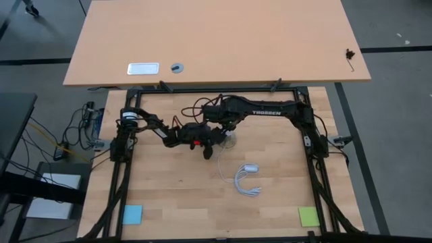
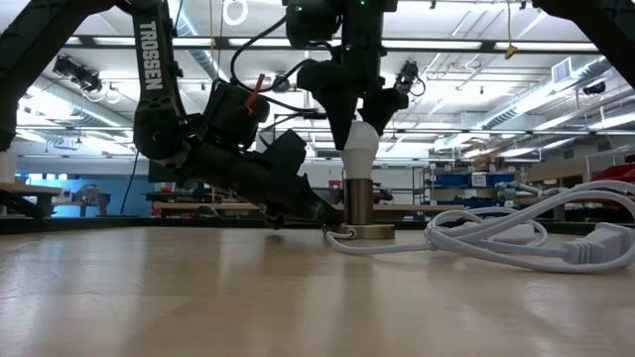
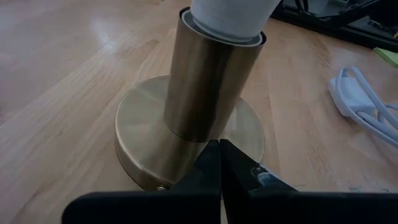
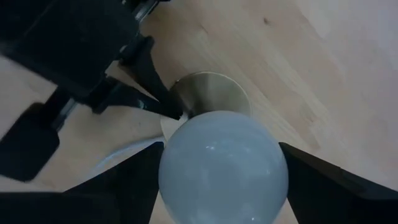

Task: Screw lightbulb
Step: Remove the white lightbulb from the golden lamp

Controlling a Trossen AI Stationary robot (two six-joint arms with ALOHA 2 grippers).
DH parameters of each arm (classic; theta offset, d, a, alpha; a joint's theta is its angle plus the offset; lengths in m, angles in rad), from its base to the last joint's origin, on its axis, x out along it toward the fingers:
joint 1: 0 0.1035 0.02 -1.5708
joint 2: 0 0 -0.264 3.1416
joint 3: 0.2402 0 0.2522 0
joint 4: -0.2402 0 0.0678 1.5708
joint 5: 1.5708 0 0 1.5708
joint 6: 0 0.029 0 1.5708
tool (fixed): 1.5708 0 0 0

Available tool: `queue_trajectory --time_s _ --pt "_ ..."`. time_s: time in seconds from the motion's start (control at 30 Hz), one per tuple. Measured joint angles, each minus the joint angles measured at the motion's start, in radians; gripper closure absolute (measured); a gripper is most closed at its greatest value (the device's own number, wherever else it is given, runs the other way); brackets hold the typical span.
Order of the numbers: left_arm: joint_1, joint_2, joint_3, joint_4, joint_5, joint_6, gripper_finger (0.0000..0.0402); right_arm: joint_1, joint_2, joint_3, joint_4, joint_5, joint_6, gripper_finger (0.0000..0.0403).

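Note:
The white frosted lightbulb [image 2: 359,139] stands upright with its narrow end in the top of the brass socket tube [image 2: 357,200]. The tube rises from a round brass base disc [image 3: 140,124] on the table. My right gripper [image 2: 359,111] comes down from above and is shut on the bulb [image 4: 224,165]. My left gripper [image 3: 219,158] is shut, low at the table, with its tips on the socket's base disc beside the tube; it also shows in the high view [image 1: 210,143]. The bulb's screw base is hidden inside the tube. My left gripper presses its shut fingertips [image 3: 211,163] down on the top of the socket's base disc [image 3: 249,134], right at the foot of the tube. It comes slanting down from the table's left. The disc lies flat on the table. My right gripper pinches the bulb's rounded upper part [image 4: 180,155] between its two fingers [image 4: 134,183], one on each side. The fingers point down from above. The bulb stands upright, its narrow end in the socket tube's mouth [image 3: 245,38].
The socket's white cable [image 2: 397,243] runs off its base to a coiled white cord with a small box plug [image 1: 248,179] on the table's near right. A blue pad [image 1: 132,214] and a green pad [image 1: 309,216] lie at the near corners.

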Motion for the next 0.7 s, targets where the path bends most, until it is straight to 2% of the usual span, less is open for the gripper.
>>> queue_trajectory --time_s 0.17,0.3,0.57,0.7 --pt "0.000 0.000 0.000 0.000 0.000 0.000 0.0401 0.000 0.000 0.000 -0.009 -0.003 -0.174 0.0128" --pt "0.000 0.000 0.000 -0.001 0.006 0.000 0.0401 -0.001 0.000 0.001 -0.019 -0.009 -0.374 0.0136" --pt "0.000 0.000 0.000 -0.001 0.006 0.000 0.0401 -0.002 0.000 0.001 -0.032 -0.011 -0.936 0.0128" --pt "0.000 0.000 0.000 0.000 0.006 0.003 0.0401 -0.002 0.000 0.006 -0.038 -0.007 -0.981 0.0123"
